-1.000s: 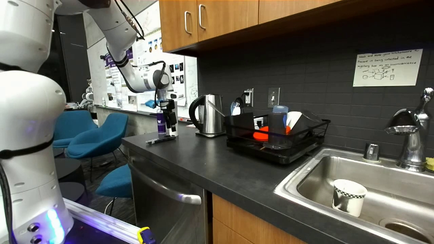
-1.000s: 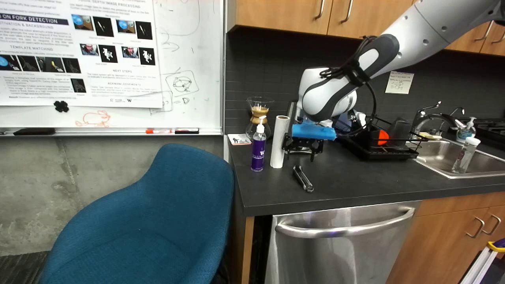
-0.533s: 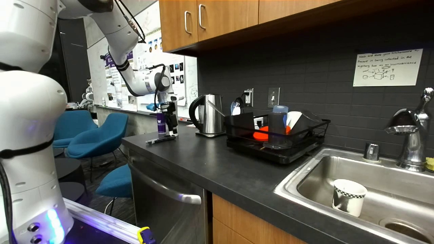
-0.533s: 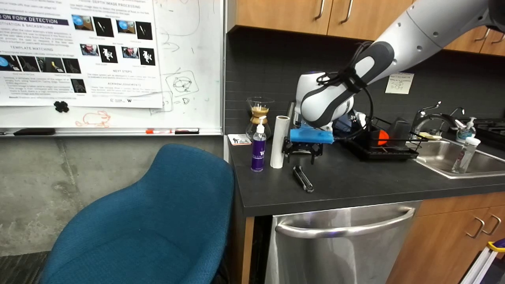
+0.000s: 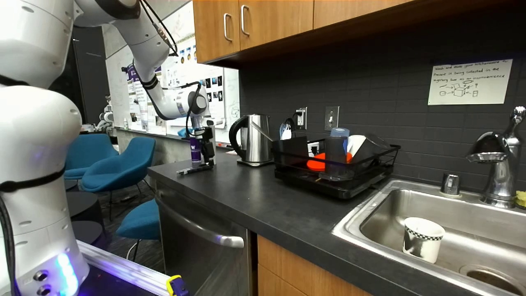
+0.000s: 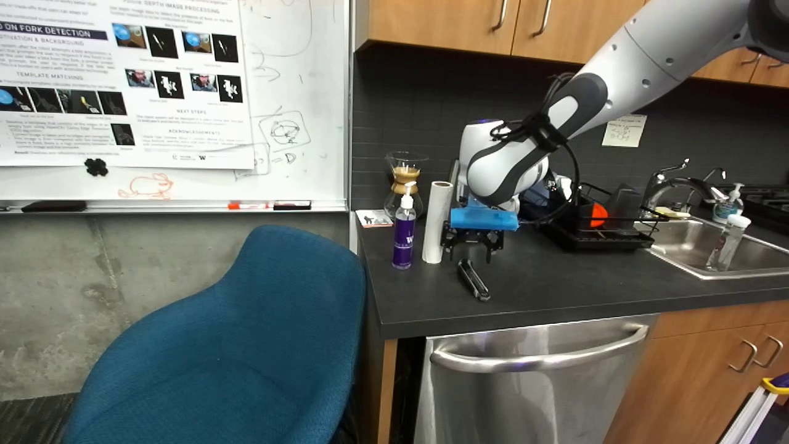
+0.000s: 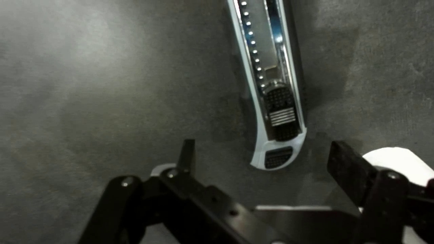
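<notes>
A utility knife with a grey-white body and a ridged black slider (image 7: 281, 112) lies flat on the dark counter (image 6: 542, 277). Its rounded end points at my gripper (image 7: 263, 156) in the wrist view. The jaws stand wide apart, one finger on each side of that end, with nothing pinched between them. In an exterior view my gripper (image 6: 470, 254) hangs just behind and above the knife (image 6: 473, 280). From another angle the gripper (image 5: 210, 162) comes down at the knife's far end, and the knife (image 5: 193, 169) is partly dim against the counter.
A white paper roll (image 6: 436, 222) stands close beside the gripper, with a purple spray bottle (image 6: 404, 237) past it. A steel kettle (image 5: 257, 139), a black dish rack (image 5: 349, 191) and a sink (image 5: 386, 205) line the counter. A blue chair (image 6: 246, 345) stands off its end.
My gripper has come down toward the counter in both exterior views. Its jaws stay wide, and the knife has not moved.
</notes>
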`<control>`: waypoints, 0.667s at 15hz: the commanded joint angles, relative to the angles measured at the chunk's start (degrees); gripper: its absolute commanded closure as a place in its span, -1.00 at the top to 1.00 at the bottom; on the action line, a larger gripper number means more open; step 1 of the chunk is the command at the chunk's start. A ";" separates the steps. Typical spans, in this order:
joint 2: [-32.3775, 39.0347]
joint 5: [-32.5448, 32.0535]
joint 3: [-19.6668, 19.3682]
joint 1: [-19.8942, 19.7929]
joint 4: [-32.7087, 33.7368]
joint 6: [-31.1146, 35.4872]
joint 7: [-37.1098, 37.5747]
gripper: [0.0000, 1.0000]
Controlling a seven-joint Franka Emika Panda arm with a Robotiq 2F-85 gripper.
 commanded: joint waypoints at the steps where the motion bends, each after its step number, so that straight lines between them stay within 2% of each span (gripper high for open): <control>1: 0.57 -0.85 -1.11 1.36 1.24 -1.38 1.91 0.36; 8: 0.38 -0.38 -0.94 1.20 1.46 -1.43 1.87 -0.69; 10: 0.16 0.62 -0.54 0.83 1.26 -1.24 1.08 -0.70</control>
